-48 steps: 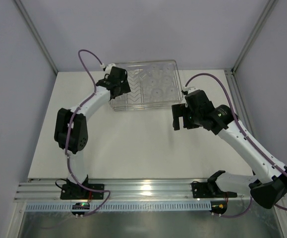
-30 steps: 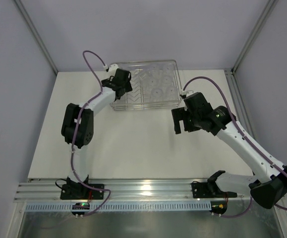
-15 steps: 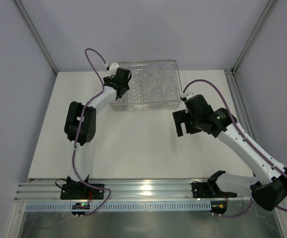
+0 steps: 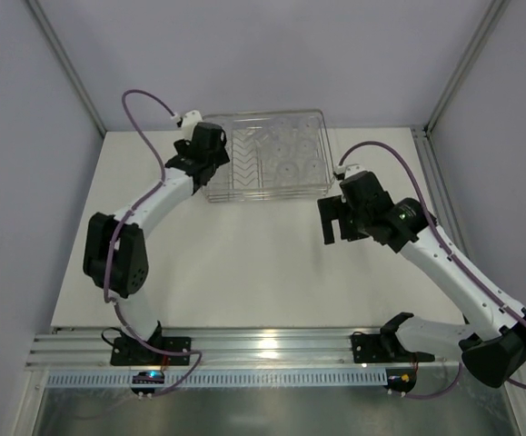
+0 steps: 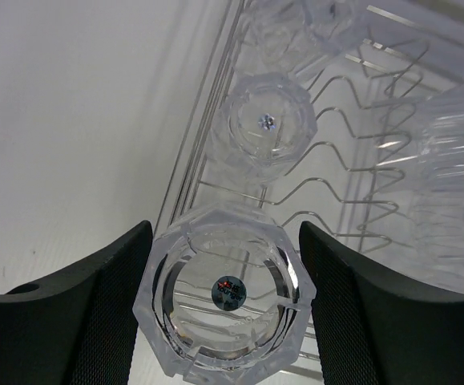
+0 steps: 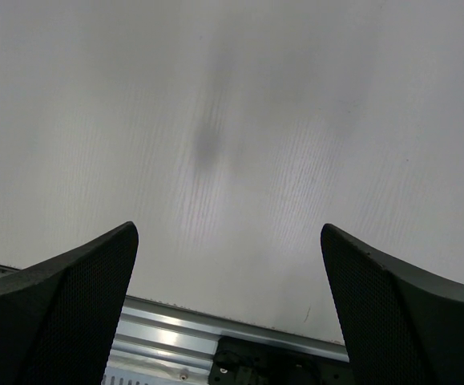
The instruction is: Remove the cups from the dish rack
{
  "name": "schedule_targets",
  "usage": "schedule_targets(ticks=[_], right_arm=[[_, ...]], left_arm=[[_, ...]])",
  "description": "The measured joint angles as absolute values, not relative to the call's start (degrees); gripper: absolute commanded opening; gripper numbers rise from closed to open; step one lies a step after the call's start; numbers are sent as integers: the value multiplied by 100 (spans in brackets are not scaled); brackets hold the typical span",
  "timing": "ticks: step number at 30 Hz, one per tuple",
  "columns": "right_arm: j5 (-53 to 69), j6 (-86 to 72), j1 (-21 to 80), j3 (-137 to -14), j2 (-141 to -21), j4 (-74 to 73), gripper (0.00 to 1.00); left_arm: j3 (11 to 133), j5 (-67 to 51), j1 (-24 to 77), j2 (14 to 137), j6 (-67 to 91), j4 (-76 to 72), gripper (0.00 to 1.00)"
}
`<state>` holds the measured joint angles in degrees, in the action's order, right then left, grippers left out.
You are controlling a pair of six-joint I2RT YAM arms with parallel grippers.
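The wire dish rack [image 4: 321, 154] stands at the back of the table with several clear cups [image 4: 285, 167] in its right part. My left gripper [image 4: 210, 165] is over the rack's left end. In the left wrist view it [image 5: 225, 309] is shut on a clear cup [image 5: 225, 293], seen base-on, over the rack's left edge [image 5: 185, 188]. Another cup [image 5: 268, 128] stands in the rack just beyond it, among the V-shaped wires [image 5: 352, 176]. My right gripper [image 4: 332, 231] is open and empty over bare table, right of the rack's near corner; its wrist view [image 6: 227, 305] shows only table and the fittings along its near edge.
A metal rail [image 4: 263, 345] runs along the table's near edge and shows in the right wrist view [image 6: 175, 329]. Grey walls and slanted frame posts [image 4: 67, 68] close the sides. The white table [image 4: 244, 263] lies between rack and rail.
The left arm has swung its elbow out to the left and its gripper has shifted left towards the rack's left edge. The right gripper has barely moved.
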<state>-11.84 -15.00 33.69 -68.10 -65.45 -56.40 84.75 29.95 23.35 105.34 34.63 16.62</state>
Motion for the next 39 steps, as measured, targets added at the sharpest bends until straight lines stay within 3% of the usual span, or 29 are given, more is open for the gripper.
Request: schedule_targets(ticks=[7, 13, 21, 26, 37, 39], right_arm=[[-915, -1776, 3363, -7063, -6539, -4831, 98], [722, -2342, 3111, -6971, -6532, -3448, 98], [3297, -4056, 2165, -4950, -6431, -281, 98], [4318, -4882, 2091, -4471, -6729, 1028, 98], [4950, -5485, 2526, -4407, -7164, 2318, 100], [4954, -5551, 2672, -4407, -7338, 2414, 96]], left_arm=[[8230, 2976, 2290, 9135, 3739, 1590, 0], [7210, 2069, 2226, 8005, 4619, 1280, 0], [4674, -231, 2185, 6862, 7229, -329, 0], [3828, -1144, 2246, 6663, 8346, -1092, 0], [2950, -1391, 2635, 5990, 9238, -1693, 0], [2950, -1341, 2786, 6007, 9282, -1721, 0]])
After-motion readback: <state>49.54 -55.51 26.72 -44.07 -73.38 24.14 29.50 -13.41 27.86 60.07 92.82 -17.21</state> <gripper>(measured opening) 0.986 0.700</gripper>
